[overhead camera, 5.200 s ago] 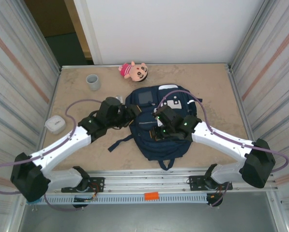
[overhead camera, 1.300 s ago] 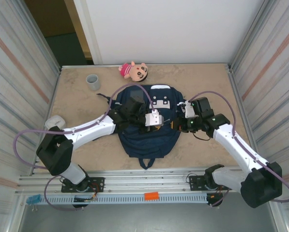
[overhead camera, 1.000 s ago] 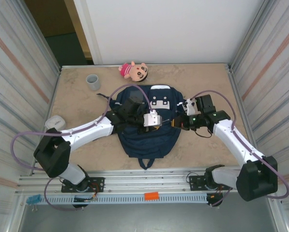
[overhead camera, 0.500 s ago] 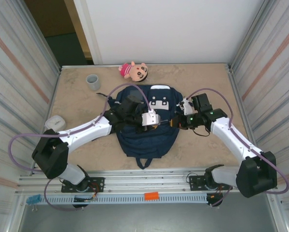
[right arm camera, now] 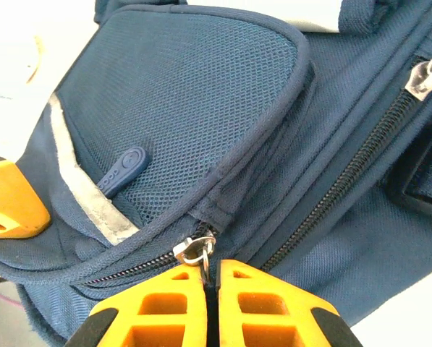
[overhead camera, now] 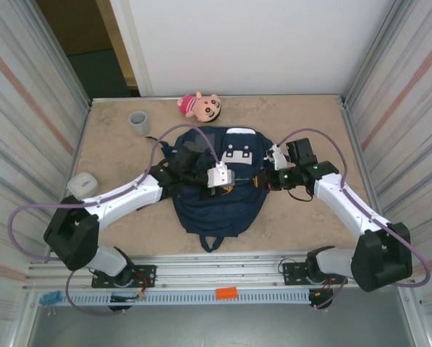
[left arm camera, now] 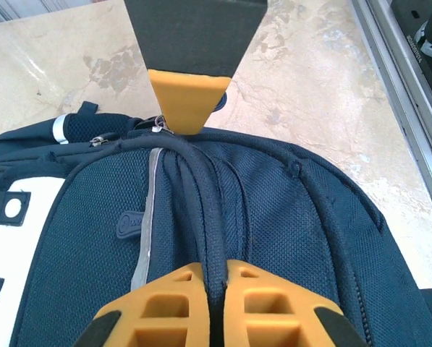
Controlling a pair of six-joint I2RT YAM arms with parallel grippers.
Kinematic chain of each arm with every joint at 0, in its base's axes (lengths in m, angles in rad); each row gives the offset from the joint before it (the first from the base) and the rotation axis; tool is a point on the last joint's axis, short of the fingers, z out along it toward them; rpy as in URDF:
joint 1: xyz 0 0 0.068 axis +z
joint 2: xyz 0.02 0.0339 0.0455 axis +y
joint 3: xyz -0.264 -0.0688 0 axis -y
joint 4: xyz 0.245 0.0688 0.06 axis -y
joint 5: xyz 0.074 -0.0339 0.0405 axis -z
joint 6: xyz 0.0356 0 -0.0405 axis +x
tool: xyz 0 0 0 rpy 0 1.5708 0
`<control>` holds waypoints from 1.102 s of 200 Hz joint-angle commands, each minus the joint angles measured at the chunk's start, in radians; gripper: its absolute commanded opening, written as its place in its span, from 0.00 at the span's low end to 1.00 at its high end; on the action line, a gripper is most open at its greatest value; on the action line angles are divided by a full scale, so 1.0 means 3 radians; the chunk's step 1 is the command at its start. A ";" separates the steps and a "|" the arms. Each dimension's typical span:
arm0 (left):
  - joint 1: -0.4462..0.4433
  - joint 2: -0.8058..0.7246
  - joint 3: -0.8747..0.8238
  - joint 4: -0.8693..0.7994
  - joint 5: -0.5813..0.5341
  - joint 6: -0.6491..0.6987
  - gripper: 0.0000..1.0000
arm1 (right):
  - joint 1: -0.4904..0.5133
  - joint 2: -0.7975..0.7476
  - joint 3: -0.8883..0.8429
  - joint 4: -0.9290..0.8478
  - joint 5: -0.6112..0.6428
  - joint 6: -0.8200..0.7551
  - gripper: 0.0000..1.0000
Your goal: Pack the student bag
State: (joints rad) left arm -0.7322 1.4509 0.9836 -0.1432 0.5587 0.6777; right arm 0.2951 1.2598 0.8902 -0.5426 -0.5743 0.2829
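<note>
Dragging the student bag's (overhead camera: 219, 202) zip rightward, the bag sliding too
My right gripper (right arm camera: 210, 278) pinches the zipper pull (right arm camera: 195, 250); my left gripper (left arm camera: 214, 278) pinches the pocket's fabric edge, bracing.

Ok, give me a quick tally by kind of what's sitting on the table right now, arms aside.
student bag: 1
plush doll: 1
grey cup: 1
small white box: 1
Total: 4

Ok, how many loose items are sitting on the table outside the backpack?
3: a pink plush doll at the far edge, a grey cup far left, and a white case by the left wall. Others may be hidden under the backpack.
</note>
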 commanded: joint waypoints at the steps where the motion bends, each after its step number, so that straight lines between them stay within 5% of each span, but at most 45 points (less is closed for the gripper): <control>1: 0.0078 -0.0445 -0.0092 -0.0353 0.0544 0.0133 0.00 | -0.0228 0.0214 0.0104 -0.0037 0.0820 0.0070 0.00; 53: 0.0058 -0.0461 -0.0117 -0.0513 0.0602 0.0298 0.00 | -0.0298 0.0490 0.0152 0.0012 0.1118 0.0444 0.00; 88: 0.0033 -0.0418 -0.0164 -0.0393 0.0103 0.0162 0.00 | -0.0235 0.0403 0.0043 0.0274 0.0543 0.0308 0.00; 124: 0.0066 -0.0444 -0.0246 -0.0271 0.0109 0.0165 0.00 | -0.0210 -0.0003 -0.0226 0.0305 0.0286 0.0218 0.43; 182: 0.0222 -0.0585 -0.0411 -0.0033 0.0423 0.0099 0.04 | -0.0355 -0.0983 -0.0490 0.0526 0.0472 0.0206 0.52; 220: -0.0126 -0.0408 -0.0365 0.0092 -0.0500 0.0076 0.08 | -0.0354 -0.0961 -0.0421 0.0553 0.0427 0.0331 0.53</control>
State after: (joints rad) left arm -0.7025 1.3174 0.8669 -0.1806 0.5564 0.7177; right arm 0.1955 0.9550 0.7494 -0.3965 -0.4618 0.3553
